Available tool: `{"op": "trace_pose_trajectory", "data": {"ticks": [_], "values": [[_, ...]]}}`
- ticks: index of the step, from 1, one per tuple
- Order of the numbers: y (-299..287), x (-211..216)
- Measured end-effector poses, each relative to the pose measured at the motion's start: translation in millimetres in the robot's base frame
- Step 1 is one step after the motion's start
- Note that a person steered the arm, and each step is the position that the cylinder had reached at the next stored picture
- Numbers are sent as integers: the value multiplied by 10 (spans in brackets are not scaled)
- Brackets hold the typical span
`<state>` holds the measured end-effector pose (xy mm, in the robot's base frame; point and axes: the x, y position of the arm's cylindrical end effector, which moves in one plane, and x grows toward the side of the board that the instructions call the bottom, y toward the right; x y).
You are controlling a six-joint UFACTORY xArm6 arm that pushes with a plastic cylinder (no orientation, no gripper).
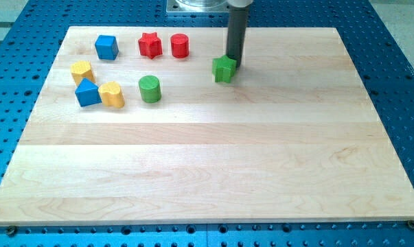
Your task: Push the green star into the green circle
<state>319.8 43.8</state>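
The green star [224,69] lies on the wooden board [213,151] in the upper middle of the view. The green circle [150,89], a short cylinder, stands to the star's left and a little lower, well apart from it. My tip [233,66] is at the star's upper right edge, touching or almost touching it. The dark rod rises from there to the view's top.
At the upper left are a blue cube [106,47], a red star [149,45] and a red cylinder [180,46]. Lower left are a yellow block [82,71], a blue triangle [87,92] and another yellow block [112,95] near the green circle.
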Motion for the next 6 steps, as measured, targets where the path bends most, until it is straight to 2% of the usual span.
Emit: {"op": "trace_pose_trajectory", "data": {"ticks": [1, 2, 3, 4, 5, 6], "values": [[641, 171], [467, 259], [-158, 266], [-270, 310], [-206, 15], [-221, -473]]}}
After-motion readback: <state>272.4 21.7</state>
